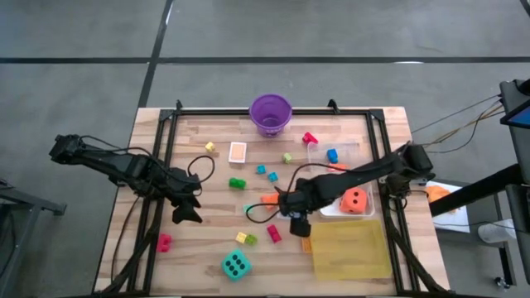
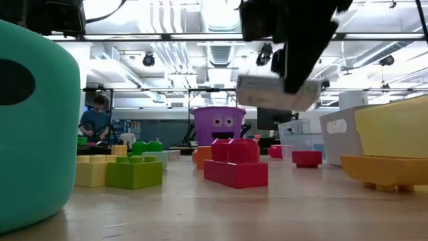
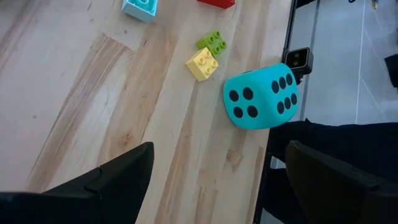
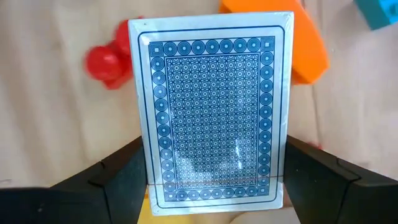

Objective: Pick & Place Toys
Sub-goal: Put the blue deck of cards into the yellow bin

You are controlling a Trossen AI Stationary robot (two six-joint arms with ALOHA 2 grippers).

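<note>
1. Right end effector (image 4: 214,186) grips a card deck (image 4: 214,112) by its edges, fingers spread about the deck's width, raised above the counter (image 1: 207,248) near its middle; its blue patterned back fills the right wrist view.
2. Left end effector (image 3: 214,180) hangs wide open and empty near the left side, with the teal die (image 3: 261,95) ahead.
3. Hidden behind the deck: most of a red block (image 4: 106,62) and an orange wedge (image 4: 308,50).
</note>
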